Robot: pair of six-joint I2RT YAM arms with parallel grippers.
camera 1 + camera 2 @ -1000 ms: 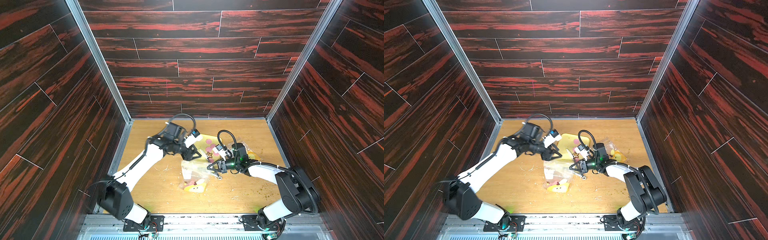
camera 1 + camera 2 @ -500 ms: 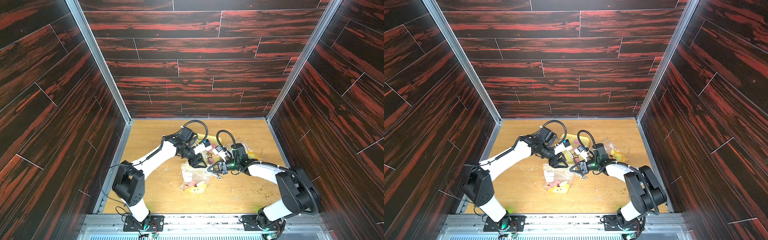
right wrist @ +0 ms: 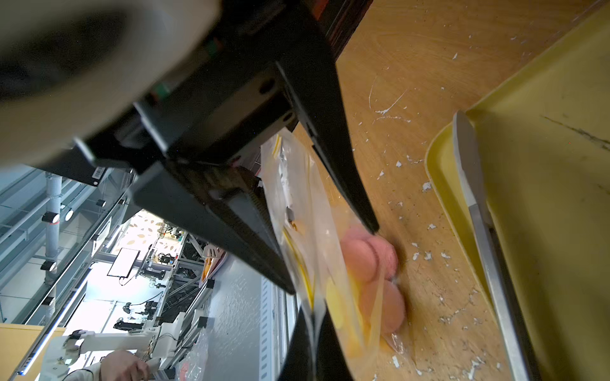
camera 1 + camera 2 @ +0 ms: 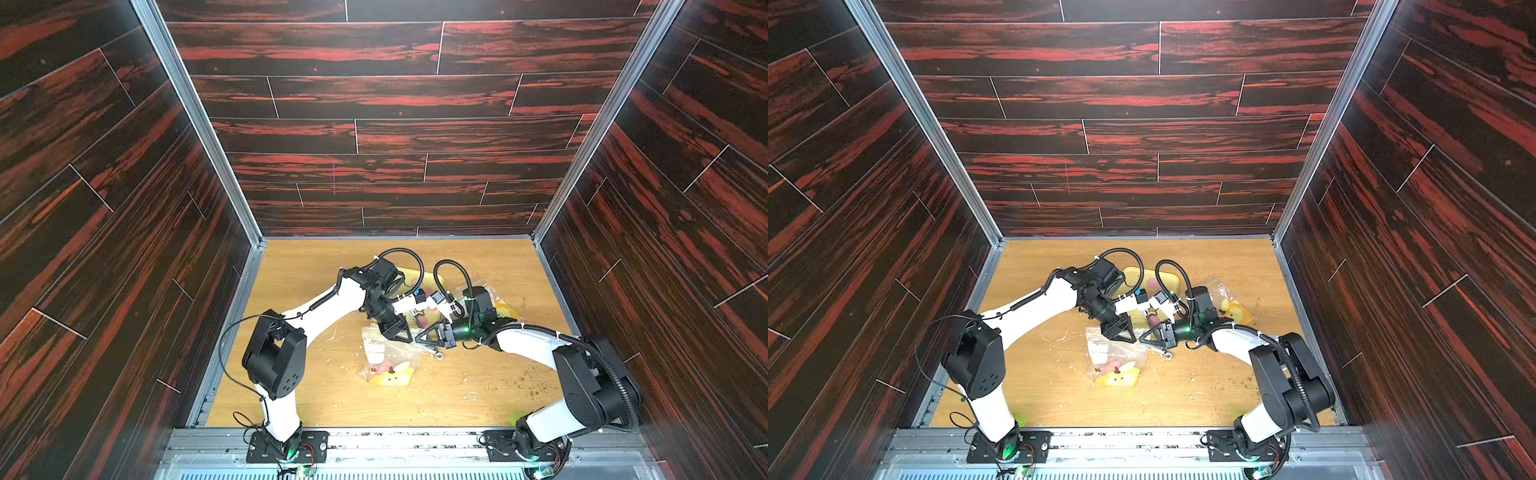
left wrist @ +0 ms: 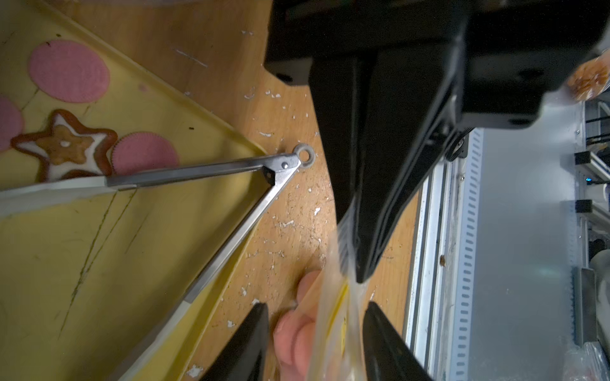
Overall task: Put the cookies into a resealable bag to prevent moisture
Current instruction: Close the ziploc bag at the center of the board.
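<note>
In both top views the resealable bag (image 4: 384, 357) has bare table (image 4: 457, 399) frontward. Left wrist: three pink cookies (image 5: 68, 71) and one star cookie (image 5: 64, 145) on the tray (image 5: 99, 264). The left gripper (image 5: 315, 306) is spread astride the bag's edge, and the right gripper (image 5: 359, 273) pinches it. Right wrist: three bagged cookies (image 3: 363, 264).

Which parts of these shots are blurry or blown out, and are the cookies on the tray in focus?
Left wrist view: the star cookie and pink cookies on the yellow tray are sharp, while the bag edge is smeared. Right wrist view: the pale arm is out of focus, and the room behind is blown out. Both top views: evenly lit and sharp, though walls splay outward.
</note>
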